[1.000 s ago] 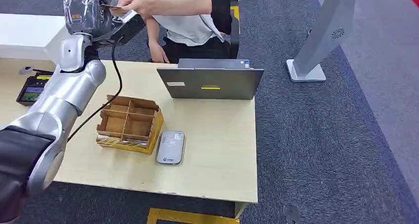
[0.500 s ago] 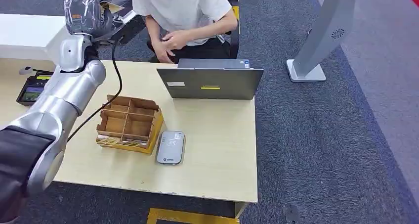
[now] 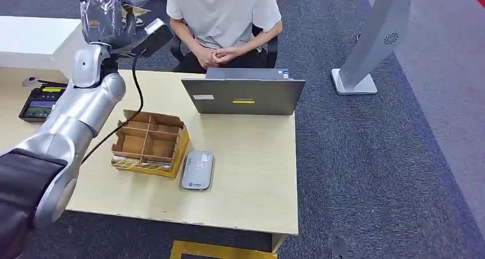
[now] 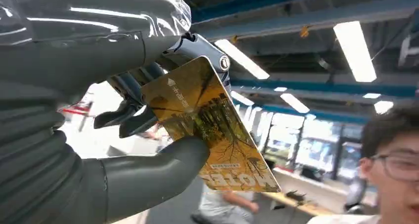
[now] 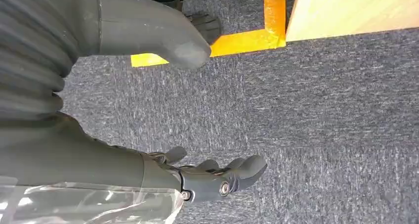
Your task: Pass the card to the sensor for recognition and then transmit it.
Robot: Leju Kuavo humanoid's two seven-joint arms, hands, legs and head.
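Yellow card (image 4: 207,130), pinched lengthwise in the raised left hand (image 4: 123,115), points toward the seated person (image 3: 220,19) beyond the tabletop (image 3: 251,156); right hand (image 5: 197,177) hangs empty, fingers apart.

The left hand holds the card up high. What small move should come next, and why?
Probably lower the left hand toward the grey sensor on the table. The hand grips the card firmly, raised far behind the table, and the sensor lies bare beside the cardboard box.

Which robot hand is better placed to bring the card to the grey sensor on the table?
Probably the left. The left robot hand already holds the card, raised above the table's far edge. The right robot hand hangs open over the carpet. The sensor lies beside the cardboard tray.
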